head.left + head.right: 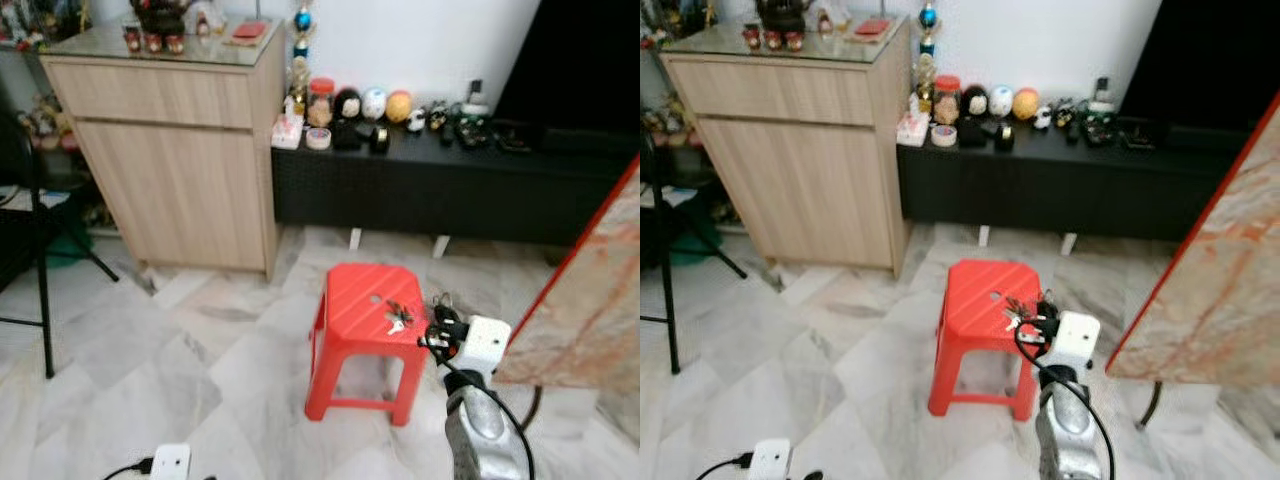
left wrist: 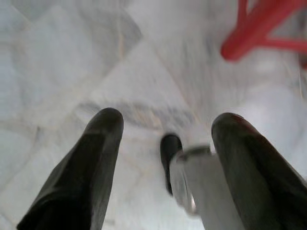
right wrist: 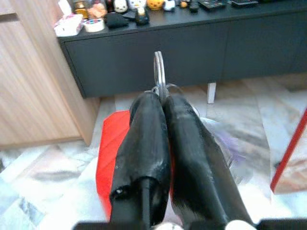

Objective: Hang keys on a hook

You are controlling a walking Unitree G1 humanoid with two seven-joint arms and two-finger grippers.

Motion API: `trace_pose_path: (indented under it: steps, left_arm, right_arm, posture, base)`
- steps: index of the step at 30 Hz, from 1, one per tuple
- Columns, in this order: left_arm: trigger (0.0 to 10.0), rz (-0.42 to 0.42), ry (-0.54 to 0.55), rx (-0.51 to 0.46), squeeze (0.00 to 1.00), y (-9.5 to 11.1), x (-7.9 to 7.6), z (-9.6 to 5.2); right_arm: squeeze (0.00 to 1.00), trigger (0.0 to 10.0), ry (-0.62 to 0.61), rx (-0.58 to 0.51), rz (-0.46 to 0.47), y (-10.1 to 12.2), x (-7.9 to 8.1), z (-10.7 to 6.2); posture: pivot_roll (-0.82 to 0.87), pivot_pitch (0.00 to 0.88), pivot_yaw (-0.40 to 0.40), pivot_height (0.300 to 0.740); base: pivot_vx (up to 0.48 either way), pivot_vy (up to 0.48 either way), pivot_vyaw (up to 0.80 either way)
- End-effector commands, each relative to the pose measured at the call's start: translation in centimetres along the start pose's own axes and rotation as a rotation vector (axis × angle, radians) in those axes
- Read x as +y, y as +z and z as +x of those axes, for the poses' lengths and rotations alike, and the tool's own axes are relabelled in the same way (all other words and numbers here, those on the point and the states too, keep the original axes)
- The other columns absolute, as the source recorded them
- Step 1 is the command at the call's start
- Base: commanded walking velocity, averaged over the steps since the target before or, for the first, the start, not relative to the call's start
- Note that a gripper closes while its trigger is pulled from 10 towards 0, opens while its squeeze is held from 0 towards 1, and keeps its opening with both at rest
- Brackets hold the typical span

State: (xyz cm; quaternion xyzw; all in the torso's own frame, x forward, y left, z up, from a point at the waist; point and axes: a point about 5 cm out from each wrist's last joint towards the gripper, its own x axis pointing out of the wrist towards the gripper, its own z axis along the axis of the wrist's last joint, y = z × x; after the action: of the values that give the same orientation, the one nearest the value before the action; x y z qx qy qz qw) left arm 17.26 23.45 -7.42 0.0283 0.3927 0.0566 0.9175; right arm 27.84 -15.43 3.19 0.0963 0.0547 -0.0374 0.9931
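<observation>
One bunch of keys (image 1: 397,318) lies on the red stool (image 1: 362,296), and the right gripper (image 3: 162,103) is at the stool's edge with its fingers pressed together on a key ring (image 3: 159,72), holding up a second bunch by it. The left gripper (image 2: 165,127) hangs low over the marble floor (image 1: 180,350) with its fingers spread, holding nothing. I cannot find a hook.

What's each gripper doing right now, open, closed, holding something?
Left gripper: open, holding nothing, above the floor.
Right gripper: closed on one bunch of keys, over the red stool.
</observation>
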Motion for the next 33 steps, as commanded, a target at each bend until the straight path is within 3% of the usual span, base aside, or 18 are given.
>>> trace_pose_path:
  steps: [1, 33]
  left_arm:
    - [10.0, 0.013, -0.02, 0.042, 0.0, -1.1, -0.76, -0.24]
    - [10.0, 0.028, -0.022, 0.041, 0.0, -1.16, -1.03, -0.24]
  right_arm:
    - [0.0, 10.0, -0.002, -0.024, -0.011, 0.68, -0.2, 0.41]
    - [0.0, 10.0, -0.012, -0.022, -0.007, 0.59, -0.18, 0.33]
  posture:
    - [0.03, 0.018, -0.083, 0.729]
    - [0.03, 0.015, -0.083, 0.729]
  base:
    - [0.0, -0.48, 0.0]
    - [0.0, -0.48, 0.0]
